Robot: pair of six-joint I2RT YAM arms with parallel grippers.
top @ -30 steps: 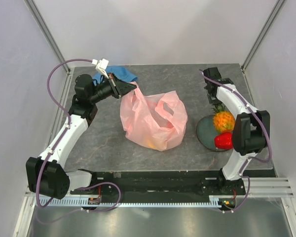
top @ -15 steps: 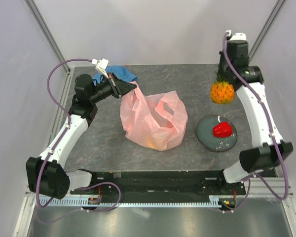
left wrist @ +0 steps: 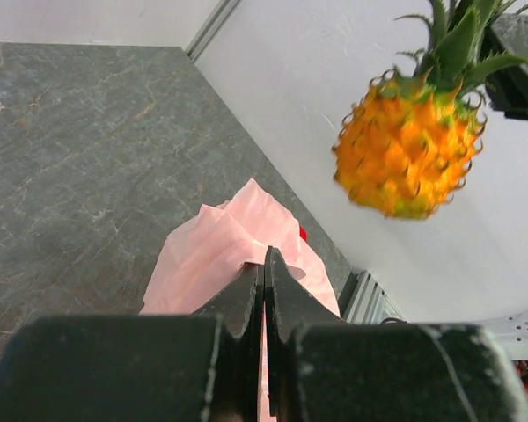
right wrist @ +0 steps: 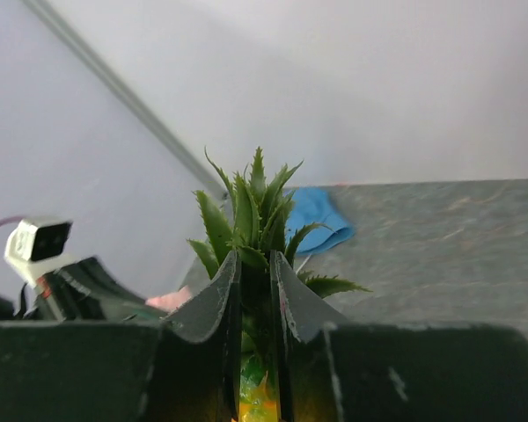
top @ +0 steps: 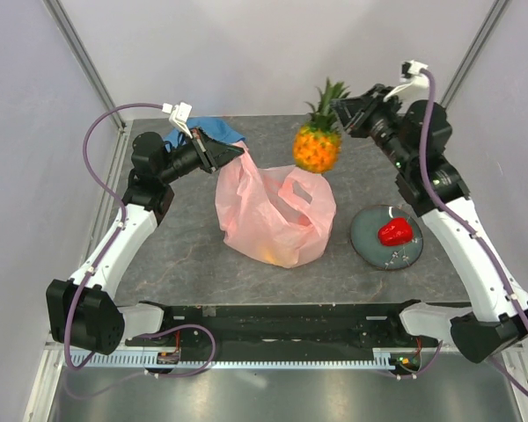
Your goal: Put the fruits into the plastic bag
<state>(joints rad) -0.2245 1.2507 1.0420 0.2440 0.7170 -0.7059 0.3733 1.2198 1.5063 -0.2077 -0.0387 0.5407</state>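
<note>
Closed narrowly, at the right gripper (right wrist: 255,264), on the spiky green crown of the pineapple (top: 317,148). Hung its knobbly orange body in open air, overlapping in the top view the far right loop of the plastic bag (top: 273,215). Pinched tight, at the left gripper (top: 238,151), on the bag's left handle loop, and held that corner raised. Slumped otherwise on the grey veined table (top: 185,237): thin, translucent pink, crumpled, with a yellow-orange shape showing through near the front edge. Showed bare table between bag and dark round plate (top: 374,251). Rested on that plate, well apart from the bag: a shiny red fruit (top: 395,232). Lay behind the left gripper, near the table's far edge: a blue cloth (top: 224,130).
</note>
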